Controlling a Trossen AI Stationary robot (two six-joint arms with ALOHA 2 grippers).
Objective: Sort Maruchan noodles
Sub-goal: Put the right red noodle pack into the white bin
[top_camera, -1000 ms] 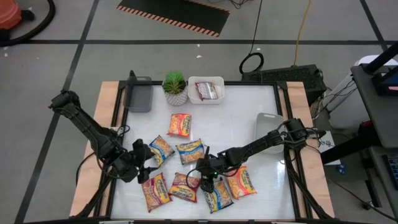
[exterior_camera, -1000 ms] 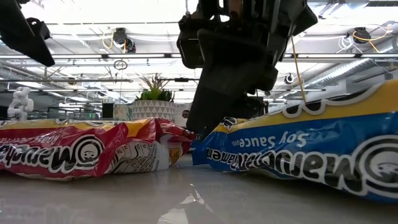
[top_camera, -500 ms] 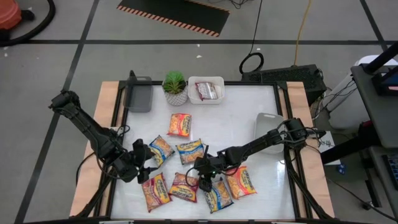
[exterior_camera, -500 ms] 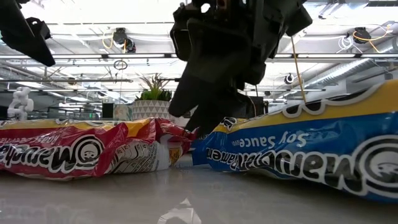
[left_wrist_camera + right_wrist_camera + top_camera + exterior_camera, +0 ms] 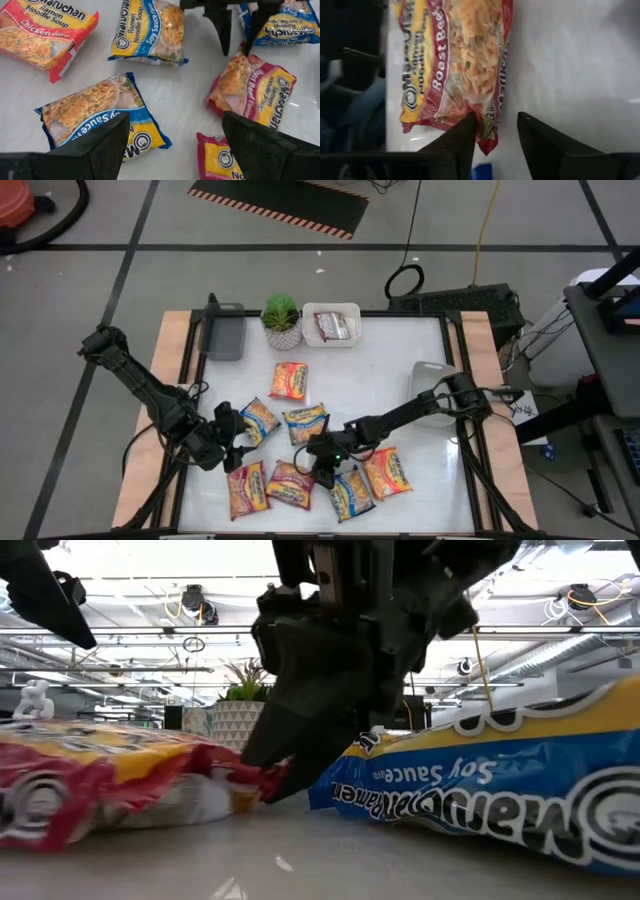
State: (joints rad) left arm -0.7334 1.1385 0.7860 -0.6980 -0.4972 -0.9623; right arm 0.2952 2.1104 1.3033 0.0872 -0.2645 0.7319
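Right end effector [image 5: 320,472] sits low on the tabletop [image 5: 400,370], fingers spread astride the corner of a red beef packet [image 5: 290,483]. A blue soy packet [image 5: 348,490] lies just beside it. Left end effector [image 5: 232,442] hovers spread near another blue packet [image 5: 258,418]. At the far edge: plant [image 5: 281,320], grey tray [image 5: 224,332], white tray [image 5: 332,325].

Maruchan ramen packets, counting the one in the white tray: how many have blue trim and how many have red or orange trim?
Blue-trim packets: 3
Red- or orange-trim packets: 5
Total: 8
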